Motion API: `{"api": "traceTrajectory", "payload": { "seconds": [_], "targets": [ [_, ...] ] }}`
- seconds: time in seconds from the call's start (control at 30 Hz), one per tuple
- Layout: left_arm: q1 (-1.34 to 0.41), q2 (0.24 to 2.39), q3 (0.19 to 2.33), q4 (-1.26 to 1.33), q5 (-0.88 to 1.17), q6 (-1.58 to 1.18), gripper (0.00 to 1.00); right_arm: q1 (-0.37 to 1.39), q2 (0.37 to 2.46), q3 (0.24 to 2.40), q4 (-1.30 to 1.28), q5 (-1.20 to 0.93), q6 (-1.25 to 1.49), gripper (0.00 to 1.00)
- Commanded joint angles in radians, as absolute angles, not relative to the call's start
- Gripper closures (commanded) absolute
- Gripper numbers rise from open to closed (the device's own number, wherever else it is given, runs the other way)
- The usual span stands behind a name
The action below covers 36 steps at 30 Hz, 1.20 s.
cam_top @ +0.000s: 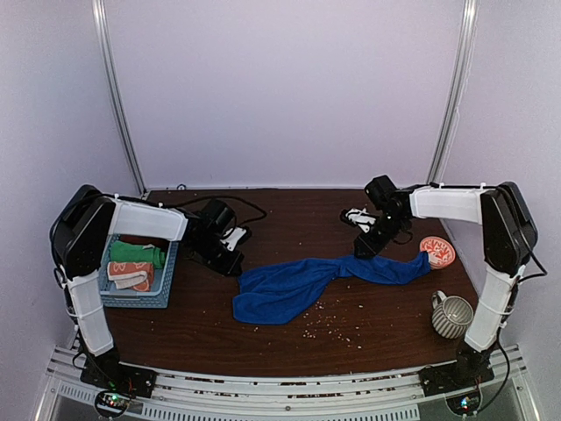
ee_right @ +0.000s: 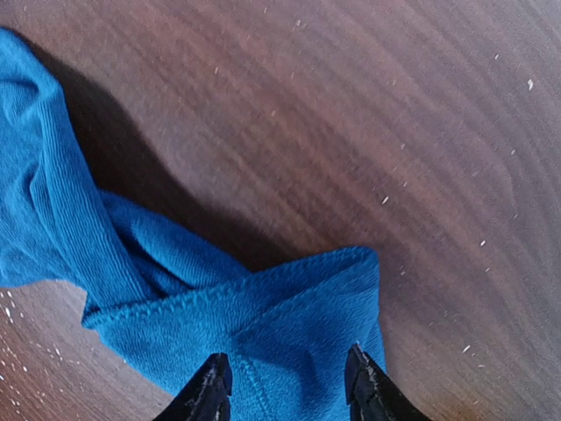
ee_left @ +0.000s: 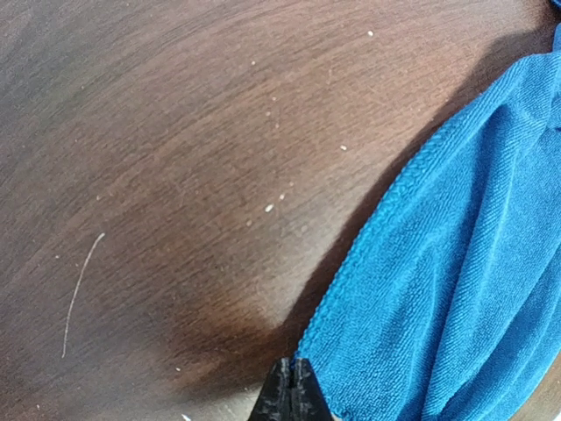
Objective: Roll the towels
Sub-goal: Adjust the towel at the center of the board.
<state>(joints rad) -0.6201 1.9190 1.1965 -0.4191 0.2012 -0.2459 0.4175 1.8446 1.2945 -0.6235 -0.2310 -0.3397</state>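
While between basket (cam_top: pixel 136 299) and bowl (cam_top: pixel 436 252), blue towel (cam_top: pixel 289 289) amid crumbs (cam_top: pixel 329 321).

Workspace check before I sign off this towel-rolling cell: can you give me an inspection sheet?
Surface: wooden table, crumbs scattered.
Job's things: blue towel unrolled, twisted; green towel and orange patterned towel in basket.
Clutter: patterned bowl, striped mug.
Grippers: left gripper shut beside towel edge; right gripper open over towel end.
Cables: black cable at the back edge.
Surroundings: pale walls, metal poles.
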Motion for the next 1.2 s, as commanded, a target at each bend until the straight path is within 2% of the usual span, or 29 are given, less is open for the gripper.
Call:
{"api": "traceTrajectory", "payload": {
  "seconds": [0.0,0.17,0.4,0.6,0.73,1.17],
  "targets": [
    [-0.633,1.88,1.181,-0.393,0.193,-0.254,1.0,0.42,1.89,1.341,-0.603,-0.24,-0.307,0.56],
    [-0.634,1.872,1.18,-0.391,0.184,-0.254,1.0,0.421,1.936,1.367,-0.616,-0.264,-0.3,0.62],
    [-0.633,1.865,1.175,-0.391,0.174,-0.255,1.0,0.42,1.94,1.364,-0.645,-0.256,-0.289,0.61],
    [-0.633,1.865,1.191,-0.395,0.152,-0.244,1.0,0.411,1.954,1.385,-0.665,-0.26,-0.289,0.92],
    [-0.63,1.867,1.239,-0.428,0.102,-0.219,1.0,0.384,1.907,1.45,-0.693,-0.265,-0.286,1.0],
    [-0.542,1.671,1.525,-0.519,-0.165,-0.124,1.0,0.232,1.76,1.797,-0.791,-0.462,-0.326,1.0]
  ]
}}
